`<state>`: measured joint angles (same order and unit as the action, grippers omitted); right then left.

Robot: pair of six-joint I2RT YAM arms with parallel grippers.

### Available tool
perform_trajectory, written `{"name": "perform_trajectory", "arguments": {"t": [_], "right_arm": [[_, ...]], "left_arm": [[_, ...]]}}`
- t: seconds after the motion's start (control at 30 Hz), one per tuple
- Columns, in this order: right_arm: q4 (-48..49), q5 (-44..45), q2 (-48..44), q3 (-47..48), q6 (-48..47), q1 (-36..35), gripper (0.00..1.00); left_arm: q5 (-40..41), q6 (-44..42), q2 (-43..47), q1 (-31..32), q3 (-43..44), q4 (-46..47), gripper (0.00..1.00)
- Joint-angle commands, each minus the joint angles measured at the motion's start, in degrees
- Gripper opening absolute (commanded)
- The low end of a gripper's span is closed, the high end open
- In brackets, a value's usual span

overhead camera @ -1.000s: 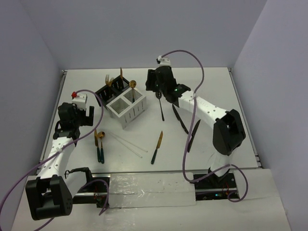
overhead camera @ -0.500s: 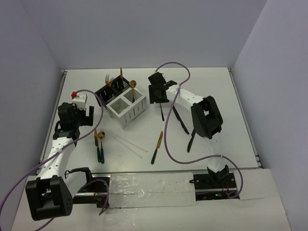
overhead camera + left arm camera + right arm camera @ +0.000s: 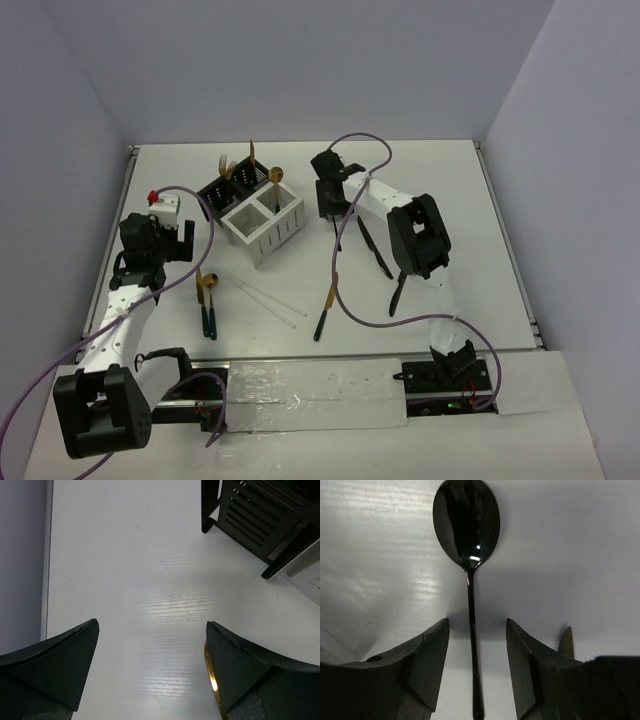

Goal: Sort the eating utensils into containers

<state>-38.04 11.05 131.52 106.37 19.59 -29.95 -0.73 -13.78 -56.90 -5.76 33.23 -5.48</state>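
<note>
Left claw (image 3: 151,625) hangs spread wide over the white desk (image 3: 450,180), gripping nothing. Two gold-headed utensils with dark green handles (image 3: 206,300) lie just to its right, then two thin white chopsticks (image 3: 268,298) flat on the desk. Further back, the black slatted cutlery box (image 3: 232,190) has gold-headed pieces standing in it, right up against the white slatted box (image 3: 265,228). A gold-bladed, green-handled knife (image 3: 321,322) lies nearer the front. Right claw (image 3: 476,625) sits low over the glossy all-black spoon (image 3: 466,520), which lies on the desk. The fingers are apart either side of its handle, not squeezing. More black utensils (image 3: 378,252) lie beside it.
</note>
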Motion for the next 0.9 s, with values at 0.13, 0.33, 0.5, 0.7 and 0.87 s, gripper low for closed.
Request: {"name": "perform_trajectory", "arguments": {"t": [0.13, 0.33, 0.5, 0.7, 0.87], "right_arm": [[-3.8, -0.1, 3.2, 5.9, -1.8, 0.5, 0.42], [-3.4, 2.0, 1.3, 3.4, -1.8, 0.4, 0.0], [1.1, 3.4, -4.5, -1.6, -3.2, 0.2, 0.0], [18.3, 8.9, -20.0, -15.5, -6.0, -1.9, 0.0], [39.7, 11.6, -33.5, -28.3, -9.8, -4.0, 0.0]], "left_arm": [[-0.9, 0.1, 1.1, -0.6, 0.3, 1.5, 0.98], [-1.0, 0.1, 1.5, -0.7, 0.3, 1.3, 0.98], [-1.0, 0.1, 1.4, -0.7, 0.3, 1.4, 0.98], [-0.9, 0.1, 1.7, -0.8, 0.3, 1.5, 0.98], [-0.8, 0.2, 1.9, -0.8, 0.2, 1.8, 0.98]]}}
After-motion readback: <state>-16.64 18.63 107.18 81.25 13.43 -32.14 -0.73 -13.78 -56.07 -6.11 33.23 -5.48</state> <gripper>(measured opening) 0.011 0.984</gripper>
